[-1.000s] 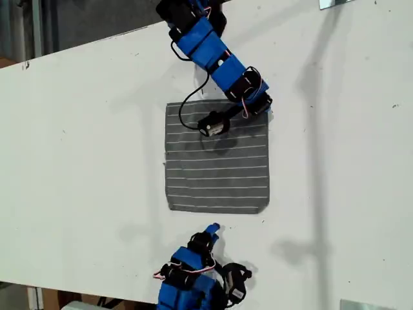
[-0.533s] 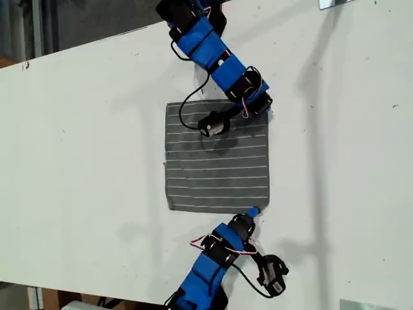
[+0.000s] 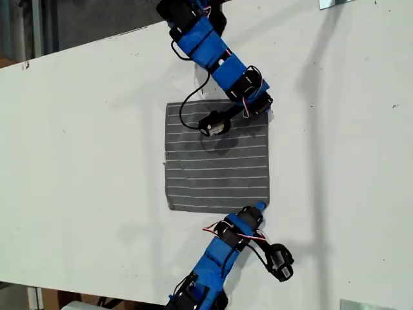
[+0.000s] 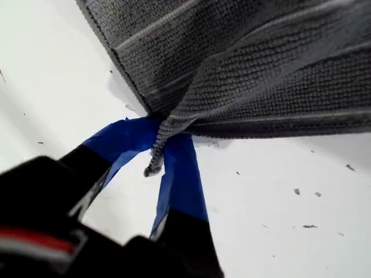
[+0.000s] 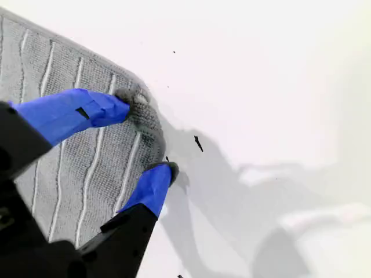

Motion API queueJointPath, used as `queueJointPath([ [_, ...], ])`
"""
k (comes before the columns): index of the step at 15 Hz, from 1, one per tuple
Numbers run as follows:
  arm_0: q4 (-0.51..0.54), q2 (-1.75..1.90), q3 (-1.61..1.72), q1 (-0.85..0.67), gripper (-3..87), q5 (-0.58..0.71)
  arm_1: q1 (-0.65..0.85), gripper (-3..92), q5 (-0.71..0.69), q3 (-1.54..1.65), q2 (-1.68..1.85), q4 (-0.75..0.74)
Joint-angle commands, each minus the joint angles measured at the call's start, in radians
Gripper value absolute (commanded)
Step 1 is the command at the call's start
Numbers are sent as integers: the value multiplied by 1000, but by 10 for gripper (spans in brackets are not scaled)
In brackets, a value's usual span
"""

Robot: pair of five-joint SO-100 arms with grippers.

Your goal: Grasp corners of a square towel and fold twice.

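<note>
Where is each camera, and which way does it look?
Exterior view: above the table, looking down on the towel and both blue arms.
First wrist view: on my first hand, looking along its fingers pinching a towel corner.
Second wrist view: on my second hand, open around another corner.
All three share the striped towel.

The towel [image 4: 261,75] is nubbly matt cloth (table [image 3: 84,161]: smooth, white).

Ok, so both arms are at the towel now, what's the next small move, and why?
Probably close my second tool on the towel. Its blue fingers stand open on either side of one corner, which lies flat on the table, while my first tool is shut on another, bunched corner. Both corners likely need holding before any lift.
</note>
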Motion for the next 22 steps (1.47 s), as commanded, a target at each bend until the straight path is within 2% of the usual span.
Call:
queueJointPath([
  [1, -38, -17, -52, -14, 214, -3, -6, -1, 5, -11, -28, -26],
  [6, -114, -190, -238, -2, 205, 52, -5, -1, 5, -18, -28, -25],
  [7, -112, -242, -273, -8, 162, 52, -5, -1, 3, -23, -29, -23],
  [8, -104, -282, -310, -8, 10, 51, -8, -1, 3, -29, -29, -18],
  [9, -101, -299, -322, -8, -2, 41, -11, -1, 2, -44, -29, -5],
  [11, -61, -301, -350, -3, -2, 34, -15, -1, -2, -106, -32, 61],
  [14, 87, -298, -494, 6, -2, 37, -18, -1, -9, -247, -31, 209],
  [17, 160, -224, -598, 6, -2, 74, -26, -1, -18, -448, 0, 422],
  [18, 175, -178, -615, 12, -2, 100, -26, -1, -15, -488, 21, 477],
  [22, 166, -12, -609, 21, -2, 213, 3, -1, -20, -491, 146, 532],
])
